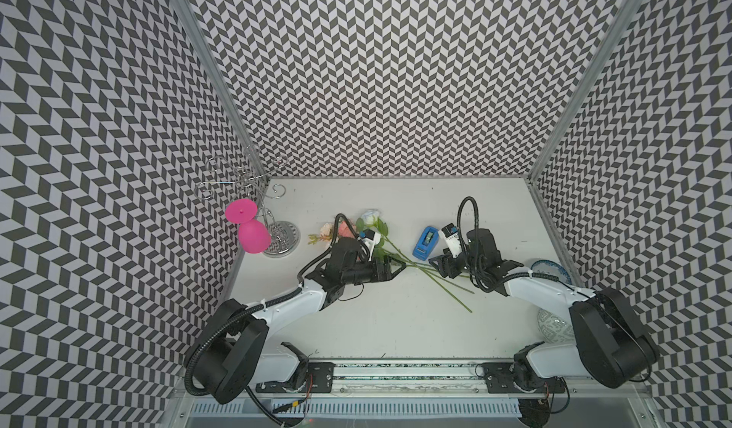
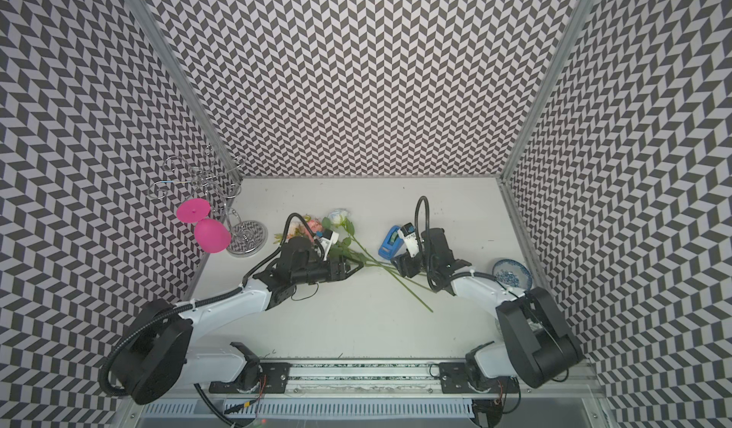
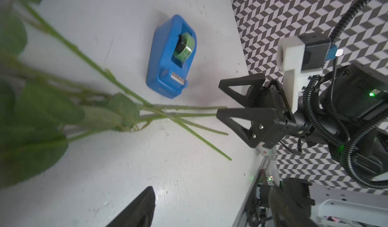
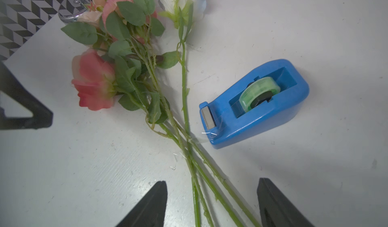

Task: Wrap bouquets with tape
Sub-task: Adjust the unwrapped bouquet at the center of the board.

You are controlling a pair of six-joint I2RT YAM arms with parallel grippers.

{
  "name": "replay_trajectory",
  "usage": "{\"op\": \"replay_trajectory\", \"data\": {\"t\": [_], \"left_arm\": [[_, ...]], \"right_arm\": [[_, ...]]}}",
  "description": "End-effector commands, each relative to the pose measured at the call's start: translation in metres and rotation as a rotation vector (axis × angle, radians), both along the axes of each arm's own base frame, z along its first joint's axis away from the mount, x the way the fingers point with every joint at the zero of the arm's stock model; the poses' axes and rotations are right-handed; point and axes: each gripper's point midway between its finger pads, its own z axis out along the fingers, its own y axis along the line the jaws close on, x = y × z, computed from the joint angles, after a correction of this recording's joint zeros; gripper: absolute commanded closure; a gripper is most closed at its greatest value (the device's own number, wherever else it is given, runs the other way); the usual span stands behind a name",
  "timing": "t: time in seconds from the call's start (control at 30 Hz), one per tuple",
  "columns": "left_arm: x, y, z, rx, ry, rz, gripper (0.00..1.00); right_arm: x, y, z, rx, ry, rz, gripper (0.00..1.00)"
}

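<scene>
Straddling the stem ends, the right gripper (image 4: 211, 180) is held with its 2 jaws apart, nothing clamped. The left gripper (image 1: 399, 267) is likewise parted and empty, across the stems from the tape (image 4: 262, 110). The bouquets (image 4: 155, 109) are laid flat on the table (image 4: 84, 173), stems crossed just beside the tape's cutter end.

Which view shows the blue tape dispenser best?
The right wrist view: the tape dispenser is close, sharp and whole. The left wrist view shows the tape dispenser smaller; in both top views it is tiny.
</scene>
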Motion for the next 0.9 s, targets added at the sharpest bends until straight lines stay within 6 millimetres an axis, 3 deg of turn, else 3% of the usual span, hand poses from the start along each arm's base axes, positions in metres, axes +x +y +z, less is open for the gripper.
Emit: {"op": "replay_trajectory", "data": {"t": [0.0,0.1,0.17,0.3,0.47,0.6,0.87], "left_arm": [[0.024,0.005,0.02,0.251,-0.247,-0.09,0.15],[0.047,0.019,0.033,0.366,-0.327,-0.074,0.15],[0.053,0.013,0.044,0.351,-0.347,-0.115,0.15],[0.044,-0.012,0.055,0.442,-0.53,-0.383,0.16],[0.066,-0.004,0.066,0.631,-0.84,-0.512,0.16],[0.053,-0.013,0.037,0.71,-1.058,-0.765,0.22],[0.066,-0.032,-0.039,0.84,-0.935,-0.965,0.28]], "right_arm": [[0.007,0.012,0.02,0.069,-0.069,0.025,0.29],[0.008,0.01,0.029,0.07,-0.124,0.023,0.26],[0.011,0.008,0.039,0.081,-0.162,0.002,0.23],[0.014,-0.004,0.068,0.155,-0.218,-0.091,0.19],[0.016,-0.013,0.082,0.174,-0.254,-0.111,0.16],[0.017,-0.016,0.085,0.187,-0.237,-0.1,0.15],[0.012,-0.032,0.09,0.245,-0.223,-0.156,0.17]]}}
